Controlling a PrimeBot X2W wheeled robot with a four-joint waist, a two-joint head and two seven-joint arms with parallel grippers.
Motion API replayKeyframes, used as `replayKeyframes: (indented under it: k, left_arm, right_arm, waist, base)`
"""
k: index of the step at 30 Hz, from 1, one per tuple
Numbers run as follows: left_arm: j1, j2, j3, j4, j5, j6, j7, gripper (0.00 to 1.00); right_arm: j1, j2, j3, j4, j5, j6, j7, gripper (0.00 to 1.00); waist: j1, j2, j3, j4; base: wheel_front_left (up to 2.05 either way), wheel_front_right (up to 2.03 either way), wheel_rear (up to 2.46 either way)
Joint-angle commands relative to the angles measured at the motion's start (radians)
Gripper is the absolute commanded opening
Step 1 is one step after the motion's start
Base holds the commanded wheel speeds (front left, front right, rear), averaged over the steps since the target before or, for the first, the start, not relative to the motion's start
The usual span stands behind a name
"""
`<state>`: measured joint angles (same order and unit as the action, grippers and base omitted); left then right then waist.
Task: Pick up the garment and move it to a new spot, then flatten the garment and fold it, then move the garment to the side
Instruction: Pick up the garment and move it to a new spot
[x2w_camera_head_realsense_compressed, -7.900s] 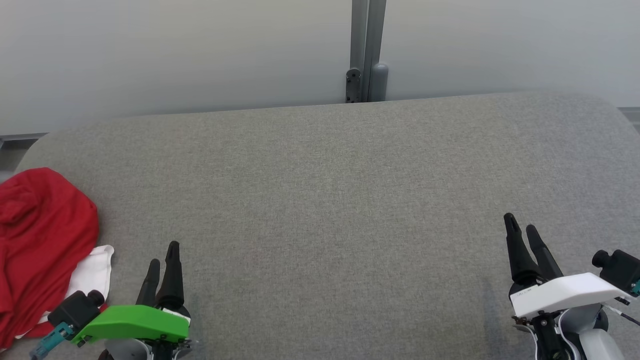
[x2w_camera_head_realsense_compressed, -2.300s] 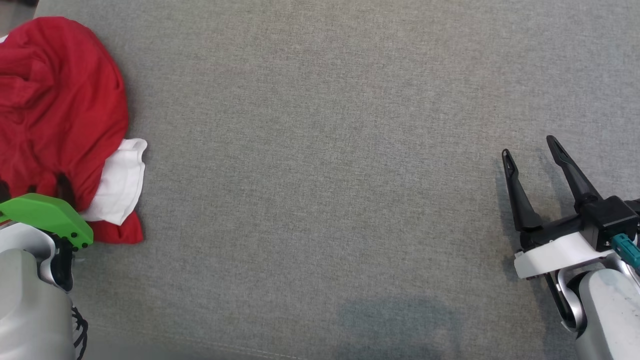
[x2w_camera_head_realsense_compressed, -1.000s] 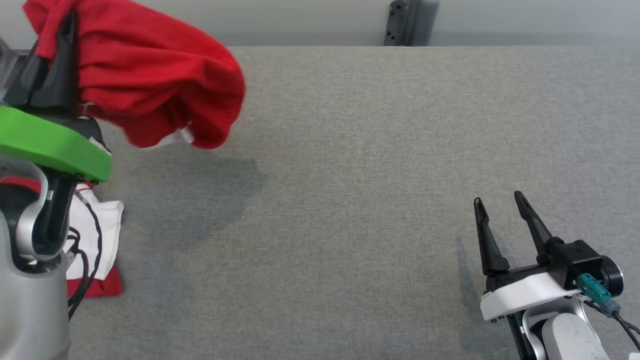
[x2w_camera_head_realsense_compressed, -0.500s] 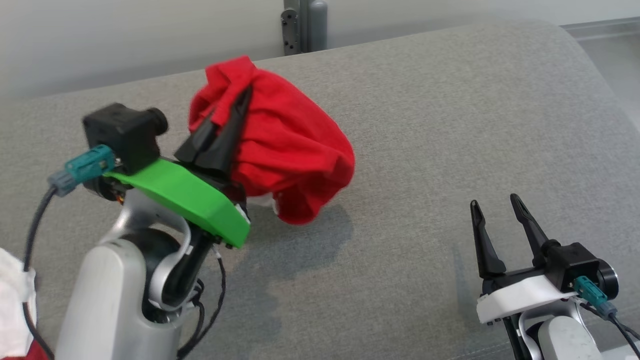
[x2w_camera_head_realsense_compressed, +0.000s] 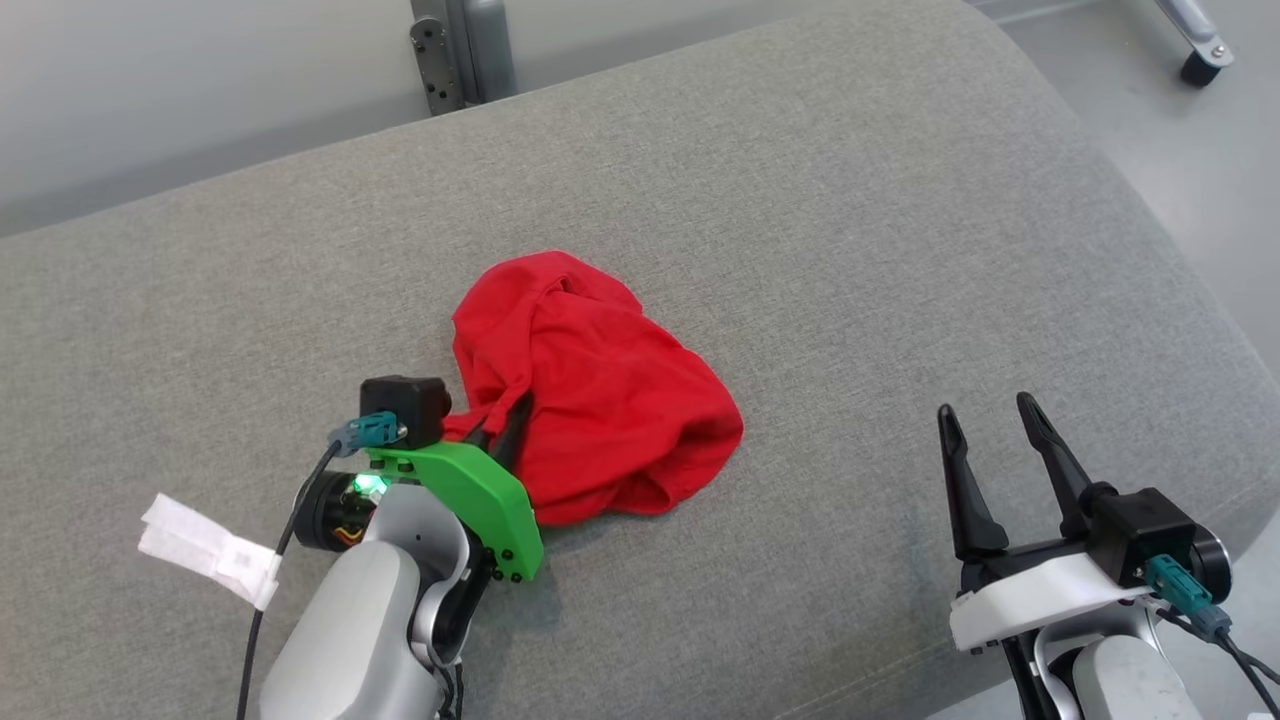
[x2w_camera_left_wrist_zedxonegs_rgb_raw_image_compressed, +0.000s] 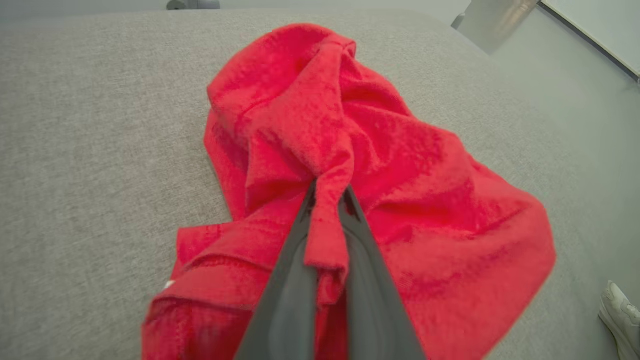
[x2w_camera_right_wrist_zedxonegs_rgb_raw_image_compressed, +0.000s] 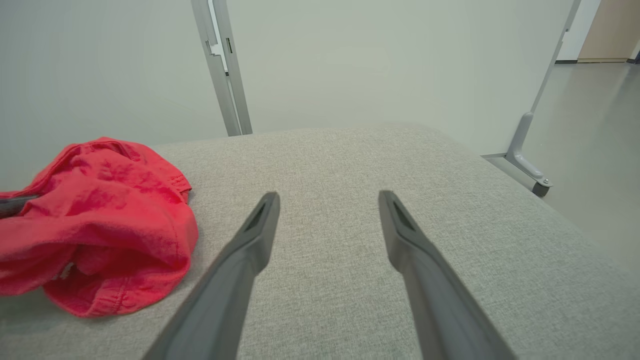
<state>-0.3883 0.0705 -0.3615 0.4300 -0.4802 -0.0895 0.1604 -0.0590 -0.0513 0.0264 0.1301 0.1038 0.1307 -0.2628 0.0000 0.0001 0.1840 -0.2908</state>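
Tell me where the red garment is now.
In the head view the garment lies bunched near the middle of the grey cushion, a fold pinched by the left gripper.

It looks like a test room or lab — a big grey cloth-covered counter (x2w_camera_head_realsense_compressed: 850, 200), plain pale wall screens (x2w_camera_right_wrist_zedxonegs_rgb_raw_image_compressed: 375, 60) on metal posts (x2w_camera_right_wrist_zedxonegs_rgb_raw_image_compressed: 222, 70), and a smooth bare floor (x2w_camera_right_wrist_zedxonegs_rgb_raw_image_compressed: 595, 150).

Head overhead, wrists low; shared garment (x2w_camera_head_realsense_compressed: 600, 400)
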Motion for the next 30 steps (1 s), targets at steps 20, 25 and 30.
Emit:
replayKeyframes:
  k: [20,25,30]
  left_arm:
    - [0.256,0.080,0.015,-0.093,0.066,0.122,-0.421,1.00]
    - [0.343,0.114,0.081,-0.140,0.102,0.130,-0.425,1.00]
    - [0.435,0.108,0.174,-0.194,0.149,0.095,-0.426,1.00]
  right_arm:
    - [0.108,-0.050,-0.088,-0.074,-0.066,0.000,-0.003,1.00]
    - [0.122,-0.056,-0.099,-0.086,-0.071,0.000,-0.003,1.00]
    - [0.133,-0.048,-0.099,-0.077,-0.075,0.000,-0.003,1.00]
  waist:
    - [0.0000,-0.0001,-0.178,0.268]
    - [0.0000,-0.0001,-0.187,0.329]
    - [0.0000,-0.0001,-0.189,0.360]
  base:
    - [0.00,0.00,0.00]
    - [0.00,0.00,0.00]
    - [0.00,0.00,0.00]
